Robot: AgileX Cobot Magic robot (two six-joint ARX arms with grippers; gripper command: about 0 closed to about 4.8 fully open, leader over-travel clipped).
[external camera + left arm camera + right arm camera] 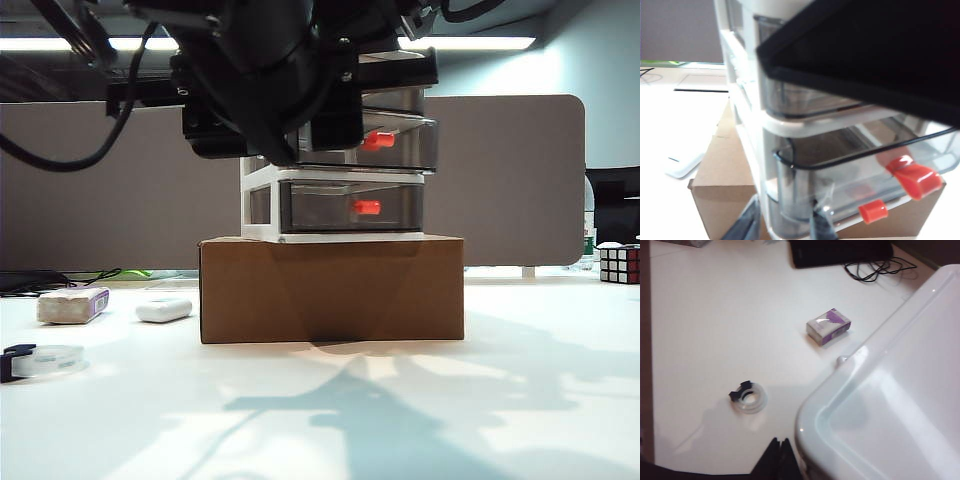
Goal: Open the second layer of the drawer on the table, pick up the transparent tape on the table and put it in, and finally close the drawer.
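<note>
The drawer cabinet [262,205], a white frame with smoky grey drawers, stands on a cardboard box. Its second layer [405,148] juts forward past the one below, red tab [377,140] showing. In the left wrist view that pulled-out drawer [840,172] is close up. My left gripper [784,227] is by the pulled-out drawer, its fingers [747,225] apart and holding nothing. The transparent tape [45,358] lies on the table [320,420] at the far left. My right gripper [779,452] hangs shut and empty above the table, the tape [747,398] ahead of it.
The brown cardboard box [330,290] carries the cabinet. A grey block with a purple end [72,305] and a white oval object [163,309] lie left of the box. A Rubik's cube [619,263] sits at far right. Both black arms crowd the cabinet's top.
</note>
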